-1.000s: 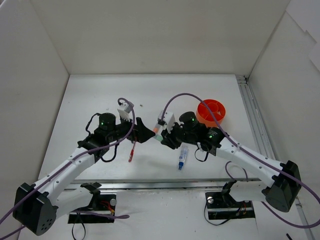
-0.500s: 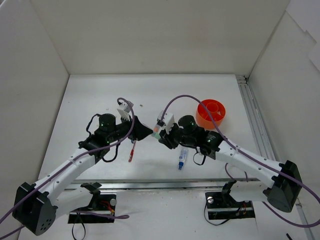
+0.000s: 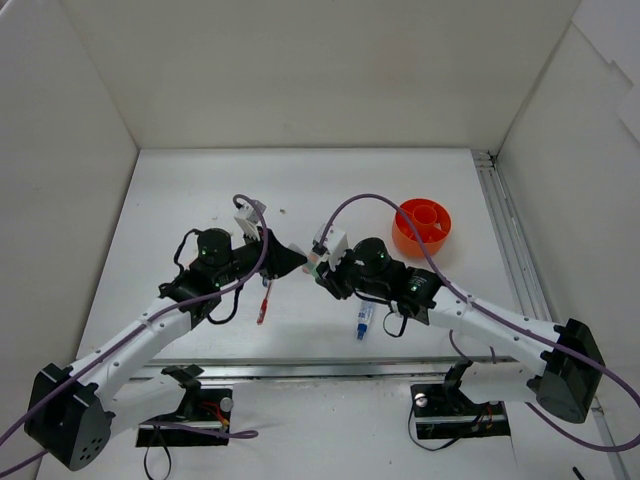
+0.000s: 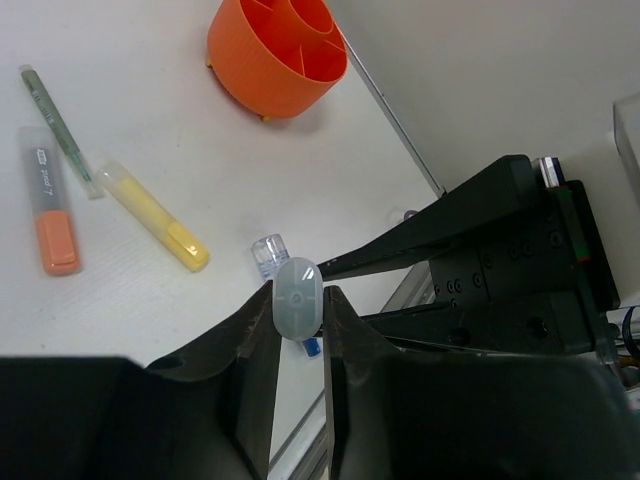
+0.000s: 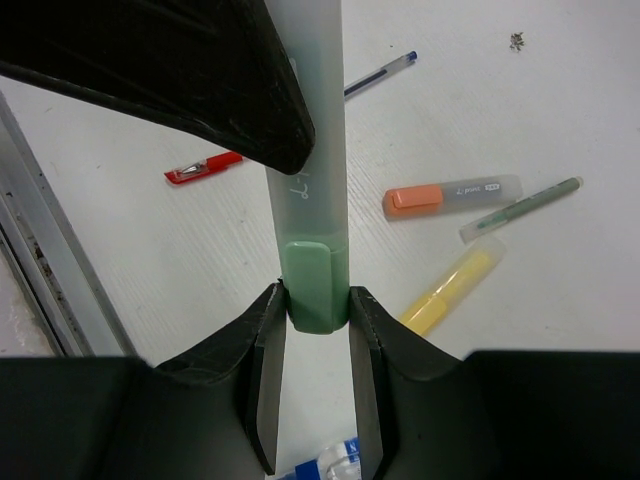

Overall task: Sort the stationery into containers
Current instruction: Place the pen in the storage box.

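Since a second ago your left gripper has closed: its jaws, wide before, now pinch the pale round end of the green-capped marker. Your right gripper is clamped on the green cap of the same marker, so both hold it in the air over the middle of the table. The orange cup stands well apart, to the right. An orange highlighter, a yellow highlighter and a thin green pen lie on the table.

Laboratory robot test cell. White panels enclose a white table, with a metal rail along its near edge. A left arm and a right arm, trailing purple cables, are mounted there.
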`<state>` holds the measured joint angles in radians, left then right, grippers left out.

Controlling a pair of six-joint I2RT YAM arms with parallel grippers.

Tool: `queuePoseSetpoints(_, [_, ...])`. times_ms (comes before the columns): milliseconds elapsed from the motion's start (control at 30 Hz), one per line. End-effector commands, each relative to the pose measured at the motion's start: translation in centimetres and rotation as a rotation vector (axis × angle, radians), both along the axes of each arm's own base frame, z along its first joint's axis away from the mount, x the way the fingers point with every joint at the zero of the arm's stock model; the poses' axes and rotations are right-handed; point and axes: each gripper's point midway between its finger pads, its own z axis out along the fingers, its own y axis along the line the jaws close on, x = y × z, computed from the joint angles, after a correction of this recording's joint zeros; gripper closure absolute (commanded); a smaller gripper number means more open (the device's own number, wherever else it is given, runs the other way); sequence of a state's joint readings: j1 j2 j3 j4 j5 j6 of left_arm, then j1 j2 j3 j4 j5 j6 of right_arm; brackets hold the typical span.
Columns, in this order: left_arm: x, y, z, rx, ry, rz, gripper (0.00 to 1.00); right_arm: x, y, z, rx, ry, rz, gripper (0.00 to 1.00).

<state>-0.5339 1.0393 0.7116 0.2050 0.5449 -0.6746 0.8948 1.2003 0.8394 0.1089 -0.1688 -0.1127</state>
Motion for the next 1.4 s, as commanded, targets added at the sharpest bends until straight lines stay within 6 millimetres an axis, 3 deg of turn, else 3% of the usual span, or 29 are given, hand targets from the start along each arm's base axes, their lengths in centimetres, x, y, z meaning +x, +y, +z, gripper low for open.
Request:
queuePoseSetpoints(0, [1.0,-0.1,2.5,-0.064,-0.08,0.029,1.0,1.2,0.9,3.3,0.089,-0.082,-0.048,1.0])
queuePoseSetpoints(67, [1.0,-0.1,2.4,-0.076,-0.071,0.039,1.0,1.3,0.8,3.3,0.08,-0.076,-0.055,0.96])
queuePoseSetpoints(100, [1.2,0.1,2.5,-0.08,-0.072,0.053,1.0,1.3,0.7,3.2,0.068,-0.069,-0.059,0.86])
queuePoseSetpoints(233, [1.3,0.4,3.1,-0.119,-0.076,0.088,1.0,1.4,0.5,3.3,0.078,-0.057,-0.08,0.85])
queuePoseSetpoints(267, [1.3,0.5,3.2,-0.125,-0.074,0.098,1.0,1.4,0.5,3.4,0.082,-0.057,-0.084,0.81])
queuePoseSetpoints(300, [1.5,0.9,3.2,-0.134,-0.069,0.131,1.0,1.6,0.3,3.3,0.079,-0.056,-0.1,0.69])
queuePoseSetpoints(367, [1.6,1.3,3.5,-0.157,-0.053,0.163,1.0,1.6,0.2,3.6,0.09,-0.056,-0.11,0.67])
queuePoseSetpoints(433, [2.0,1.9,3.5,-0.18,-0.042,0.22,1.0,1.5,0.1,3.9,0.108,-0.04,-0.129,0.48])
queuePoseSetpoints(467, [2.0,2.1,3.4,-0.207,-0.026,0.237,1.0,1.5,-0.1,3.8,0.107,-0.029,-0.143,0.25])
queuePoseSetpoints(600, [2.7,2.9,3.7,-0.308,0.011,0.307,1.0,1.3,-0.9,4.8,0.188,0.001,-0.216,0.02])
queuePoseSetpoints(633, [2.7,2.8,4.0,-0.334,0.014,0.306,1.0,1.4,-1.2,5.0,0.233,0.019,-0.262,0.02])
queuePoseSetpoints(667, [2.9,2.9,4.4,-0.387,0.024,0.312,1.0,2.0,-1.1,6.6,0.324,-0.002,-0.302,0.02])
queuePoseSetpoints(700, [3.1,3.0,4.8,-0.411,0.023,0.312,1.0,1.9,-1.7,6.0,0.369,0.012,-0.338,0.02])
queuePoseSetpoints(767, [3.2,2.7,5.4,-0.45,0.024,0.296,1.0,2.4,-1.7,7.6,0.532,0.02,-0.399,0.02])
queuePoseSetpoints(800, [3.3,2.7,5.7,-0.471,0.029,0.286,1.0,2.4,-2.0,7.0,0.559,0.032,-0.418,0.02])
queuePoseSetpoints(867, [3.4,2.3,6.2,-0.493,0.023,0.267,1.0,2.5,-1.7,8.4,0.654,0.048,-0.429,0.02])
queuePoseSetpoints(1033, [3.3,2.0,7.2,-0.494,-0.016,0.236,1.0,2.9,-0.5,8.7,0.756,0.125,-0.437,0.02])
queuePoseSetpoints(1067, [3.4,2.1,7.0,-0.485,-0.008,0.247,1.0,3.4,-0.6,10.0,0.828,0.112,-0.432,0.02])
queuePoseSetpoints(1133, [3.4,2.3,6.9,-0.489,-0.007,0.26,1.0,3.4,-0.5,9.5,0.895,0.159,-0.43,0.02])
queuePoseSetpoints(1233, [3.3,2.6,7.1,-0.503,-0.019,0.267,1.0,4.4,-1.2,10.7,1.031,0.187,-0.432,0.02])
queuePoseSetpoints(1367, [3.1,2.6,7.4,-0.506,-0.035,0.263,1.0,4.3,-0.3,10.7,1.07,0.236,-0.394,0.02])
